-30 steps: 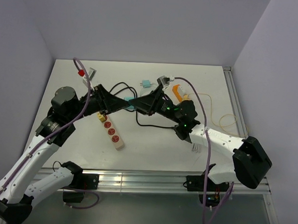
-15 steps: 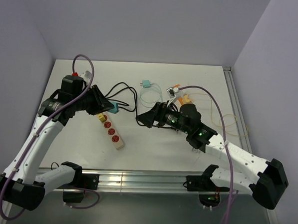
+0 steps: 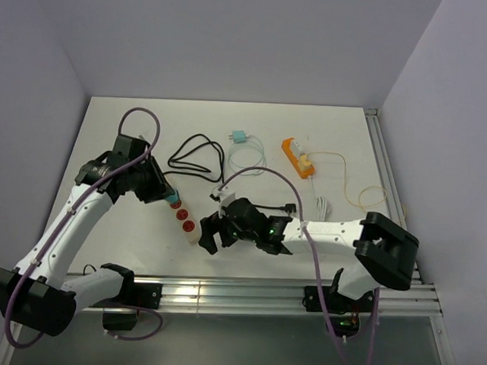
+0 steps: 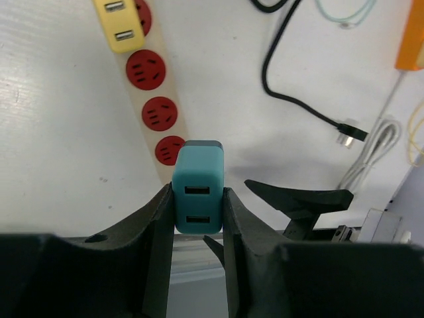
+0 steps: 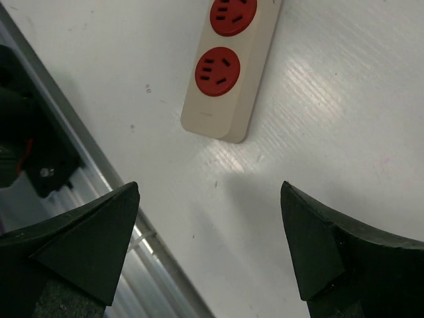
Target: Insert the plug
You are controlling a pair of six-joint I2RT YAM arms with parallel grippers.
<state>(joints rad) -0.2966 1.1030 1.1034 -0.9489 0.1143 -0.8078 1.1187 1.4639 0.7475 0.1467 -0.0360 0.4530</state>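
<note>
Legible txt / labels / brands / nos.: none in any view.
- Power strip [image 5: 255, 63]: faint grey print line on the beige end, just below the last red socket [image 5: 216, 71]. Too small to read.
- Teal plug [image 4: 198, 189]: face w/ 2 USB ports shows no readable mark.
- Other items in top view: too small to tell any lettering.

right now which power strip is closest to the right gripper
The beige strip with red sockets, right beside the right gripper; the orange strip lies far back.
</note>
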